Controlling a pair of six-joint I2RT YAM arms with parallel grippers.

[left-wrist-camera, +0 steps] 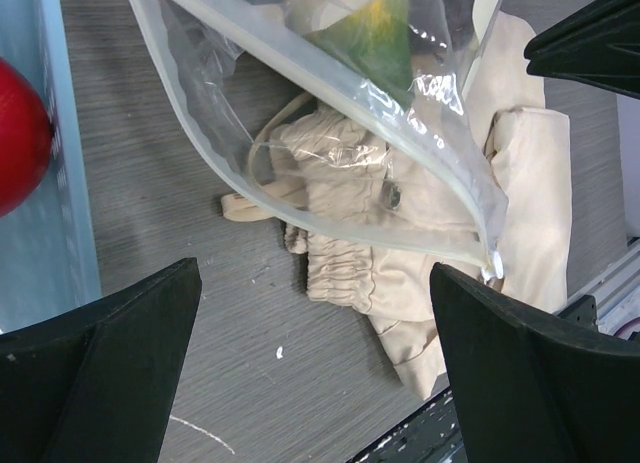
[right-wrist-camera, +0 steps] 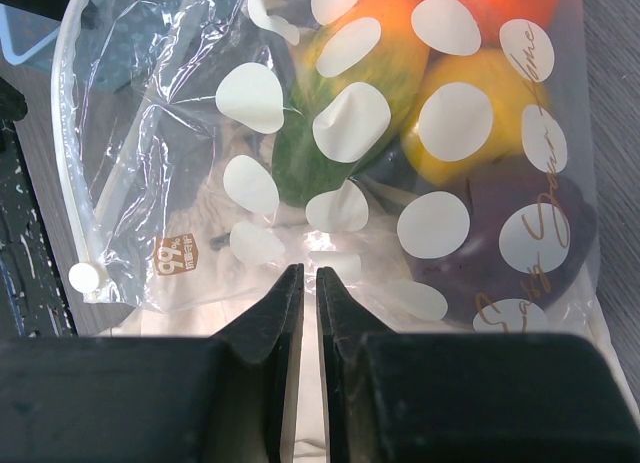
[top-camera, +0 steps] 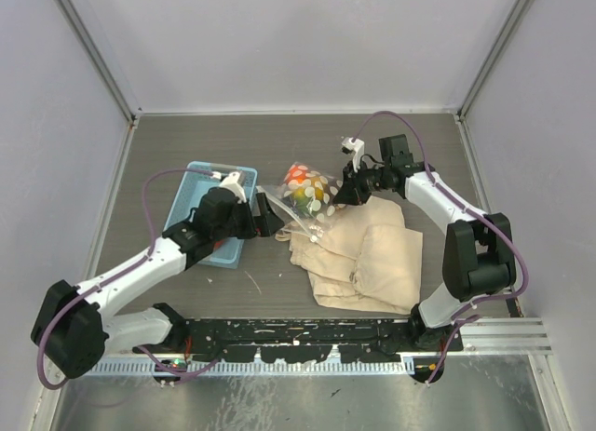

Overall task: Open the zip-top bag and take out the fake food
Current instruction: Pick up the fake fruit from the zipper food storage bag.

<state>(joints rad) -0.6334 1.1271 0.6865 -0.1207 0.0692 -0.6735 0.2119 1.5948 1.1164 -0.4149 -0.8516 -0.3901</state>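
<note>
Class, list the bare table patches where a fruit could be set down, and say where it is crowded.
Free: the far strip of table behind the basket and zip-top bag; the near patch between left arm and cloth bag. Crowded: the centre around the zip-top bag.

The left arm (top-camera: pixel 140 263) and right arm (top-camera: pixel 438 194) show white links, black joints, black angular fingers (left-wrist-camera: pixel 100 383), looping purple cables (top-camera: pixel 145 208).

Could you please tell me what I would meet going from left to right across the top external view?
light blue basket → left gripper → zip-top bag → right gripper. The beige cloth bag spans beneath the last two, so it is left out.
</note>
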